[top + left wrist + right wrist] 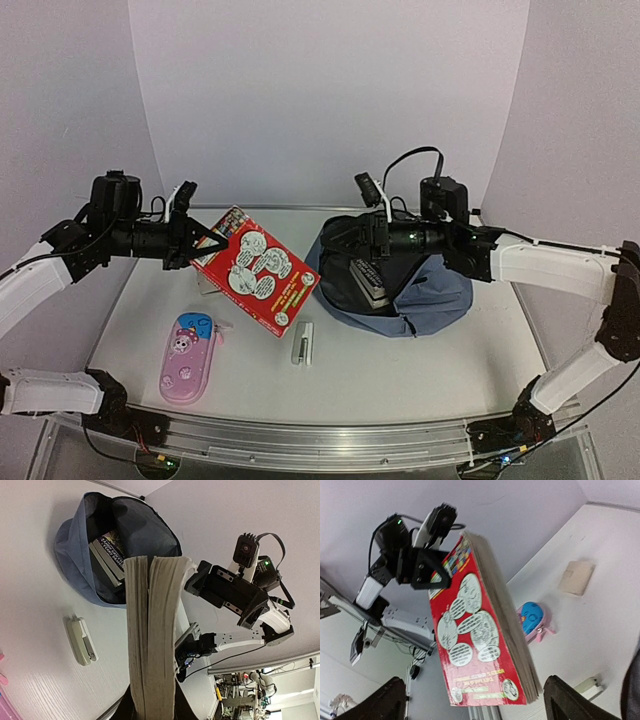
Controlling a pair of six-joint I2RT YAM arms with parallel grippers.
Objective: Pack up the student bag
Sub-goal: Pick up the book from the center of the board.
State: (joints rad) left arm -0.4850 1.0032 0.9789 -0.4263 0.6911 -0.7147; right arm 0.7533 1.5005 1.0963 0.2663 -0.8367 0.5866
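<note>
Closest to the near edge of the table, toward its left corner, a pink-and-blue cartoon pencil case [188, 356] lies flat. A small white stapler [303, 342] lies farther in, near the middle, apart from it. Beyond them, over the table's left half, the left fingers [203, 238] are clamped on an upper corner of a thick red paperback book [258, 272], holding it tilted and clear of the table. A small tan pad [576, 577] lies on the table beneath it. To the right, the right fingers [562, 700] stand wide apart with nothing between them, pointing toward the book from above the student bag [435, 295]. The slate-blue bag lies slumped on the table's right half, toward the far edge, its mouth gaping leftward, with another book [368, 280] already inside against the dark lining. The step in hand appears to be loading the red book, now carried by the left arm alone. The next move likely calls for passing it to the right fingers, then sliding it into the bag edge first beside the book inside. Since the soft rim may sag, the freed left fingers could hold the opening up.
</note>
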